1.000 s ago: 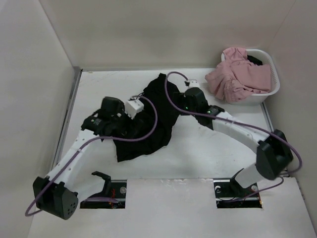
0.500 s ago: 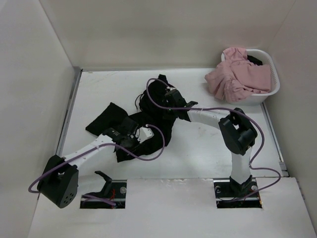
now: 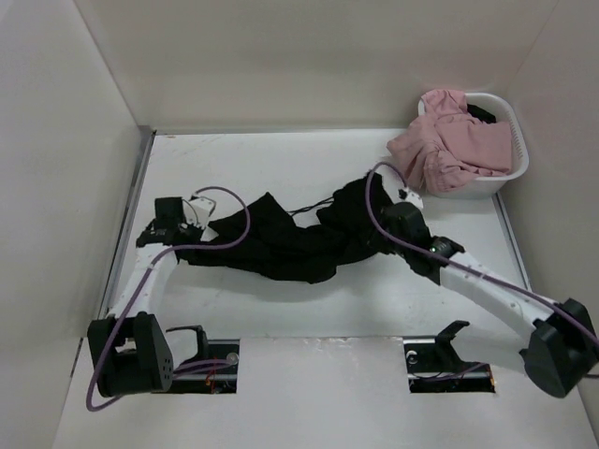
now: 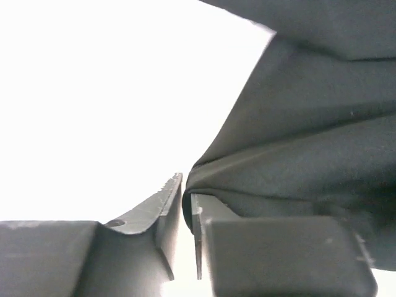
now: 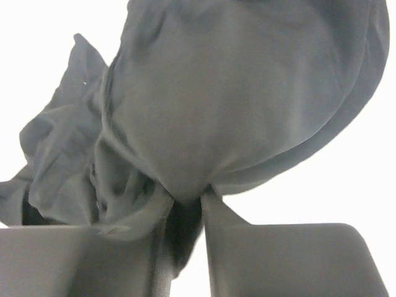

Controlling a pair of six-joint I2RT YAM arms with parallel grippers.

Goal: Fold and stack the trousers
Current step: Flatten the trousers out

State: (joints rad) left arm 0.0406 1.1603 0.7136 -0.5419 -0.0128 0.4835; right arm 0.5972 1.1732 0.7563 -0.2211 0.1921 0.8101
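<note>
Both arms have swung outward since half a second ago, drawing the black trousers point(image 3: 281, 245) from a bunched heap into a long band across the middle of the table point(image 3: 281, 159). The left gripper point(image 4: 187, 190) has its jaws pinched on a fabric edge. The right gripper point(image 5: 187, 199) has its jaws clamped on a gathered fold. A white basket point(image 3: 487, 185) of pink clothes point(image 3: 449, 145) sits at the far right corner.

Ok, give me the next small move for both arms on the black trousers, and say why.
The left gripper pinches one end of the black trousers and the right gripper the other, yet the cloth between them lies bunched and wrinkled on the table, not flat enough to fold. So probably draw the two a little apart to stretch it out.
</note>
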